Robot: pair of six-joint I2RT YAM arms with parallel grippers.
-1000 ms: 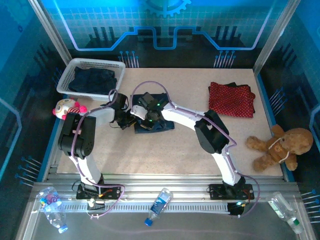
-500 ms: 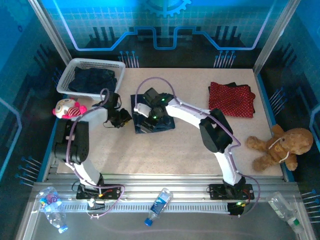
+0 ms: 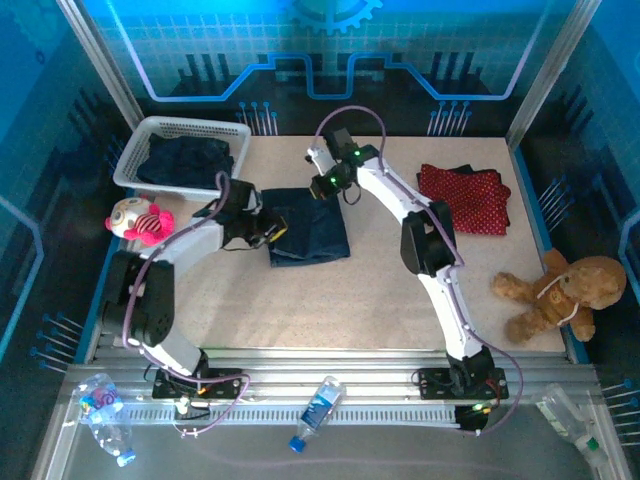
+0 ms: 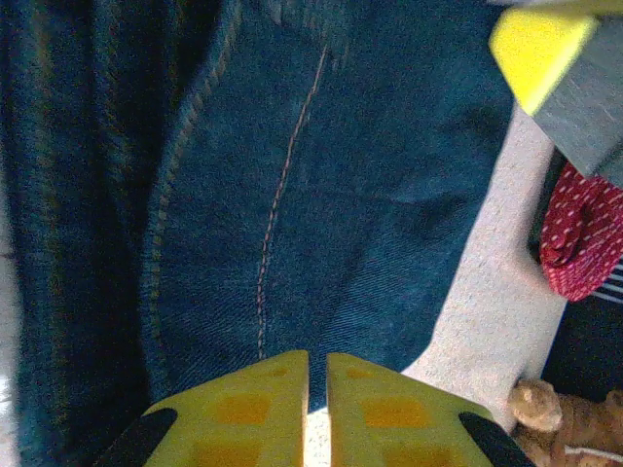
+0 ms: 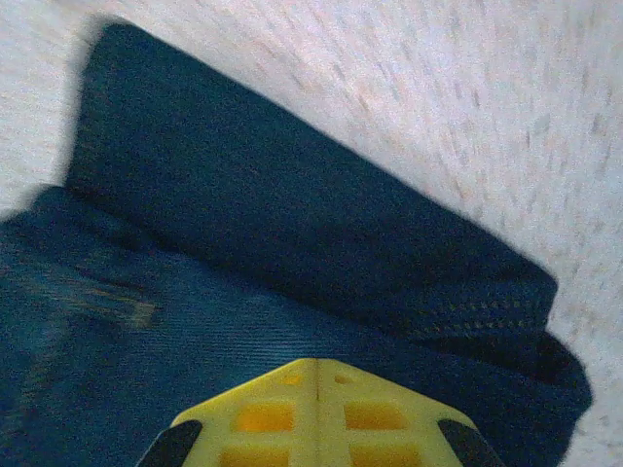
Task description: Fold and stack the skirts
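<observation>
Now | left gripper (image 4: 317, 360) closed | right gripper (image 5: 316, 364) closed | top: basket (image 3: 195, 123), probably skirt (image 3: 185, 160) inside

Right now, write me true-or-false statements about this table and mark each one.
A denim skirt lies near the middle of the table. True.
The red skirt sits in the basket. False: it lies on the table's right side.
The right gripper is wide open. False: its fingers are together.
A teddy bear sits by the table's right edge. True.
</observation>
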